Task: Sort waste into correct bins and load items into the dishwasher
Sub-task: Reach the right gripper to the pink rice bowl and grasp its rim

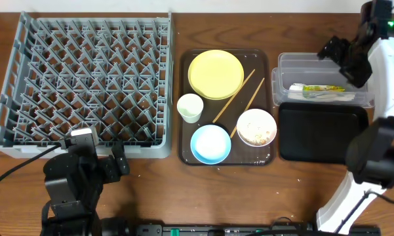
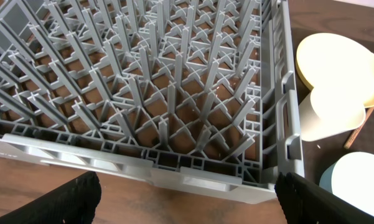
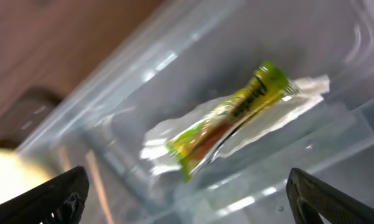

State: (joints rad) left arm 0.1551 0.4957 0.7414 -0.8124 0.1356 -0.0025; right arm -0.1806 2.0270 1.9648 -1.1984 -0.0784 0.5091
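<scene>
The green-and-yellow wrapper lies on a white scrap inside the clear tub, also seen from overhead as the wrapper. My right gripper hangs open above it, holding nothing; overhead shows that gripper over the tub's right end. Below the tub sits the black tray. My left gripper is open and holds nothing, just in front of the grey dish rack. The yellow plate, white cup, blue bowl, white bowl with food scraps and chopsticks are untouched.
The dishes rest on a dark brown serving tray between the rack and the bins. The right arm's white base stands at the lower right, the left arm's base at the lower left.
</scene>
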